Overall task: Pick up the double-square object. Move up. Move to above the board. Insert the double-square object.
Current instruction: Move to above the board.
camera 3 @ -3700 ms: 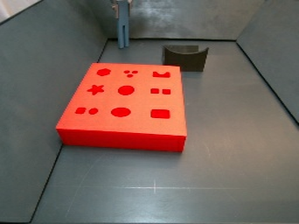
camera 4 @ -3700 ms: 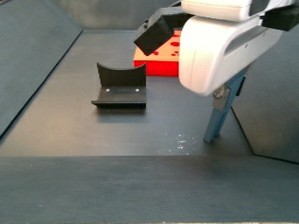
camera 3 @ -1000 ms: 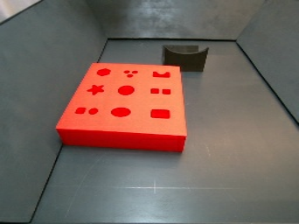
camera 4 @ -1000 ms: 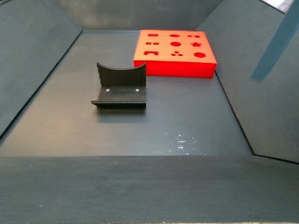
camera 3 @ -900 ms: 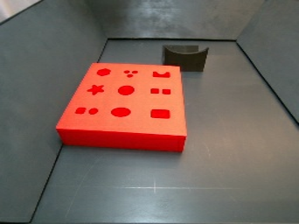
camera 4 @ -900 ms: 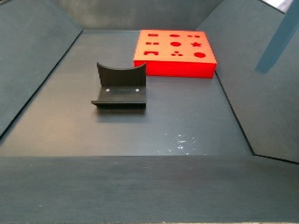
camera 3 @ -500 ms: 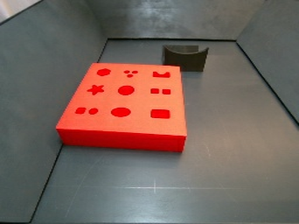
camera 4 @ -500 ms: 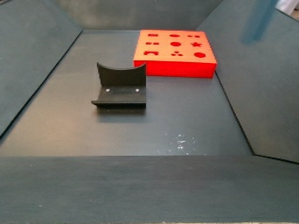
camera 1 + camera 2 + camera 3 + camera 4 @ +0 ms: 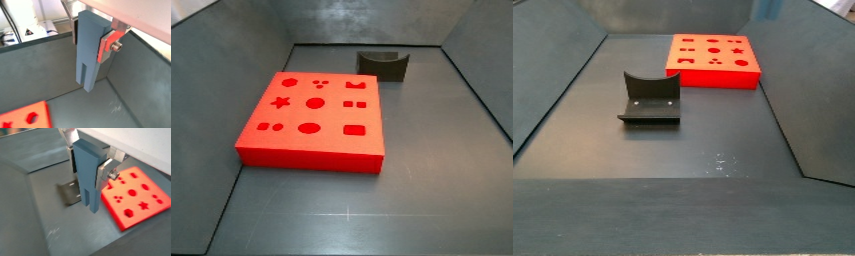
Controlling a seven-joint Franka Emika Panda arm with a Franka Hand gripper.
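Observation:
My gripper is shut on the double-square object, a slim blue-grey piece that hangs upright with its two prongs pointing down. Both wrist views show it; in a wrist view the piece sits between the silver fingers of the gripper. The piece hangs high above the floor, beside the red board, not over it. The board shows whole in both side views. The gripper is out of both side views.
The dark fixture stands on the floor near the board, seen in both side views and below the piece in a wrist view. Grey walls enclose the floor. A corner of the board shows in a wrist view.
The held piece was lifted off the floor by the wall, rose, then slid left along the top of a side view and out of frame.

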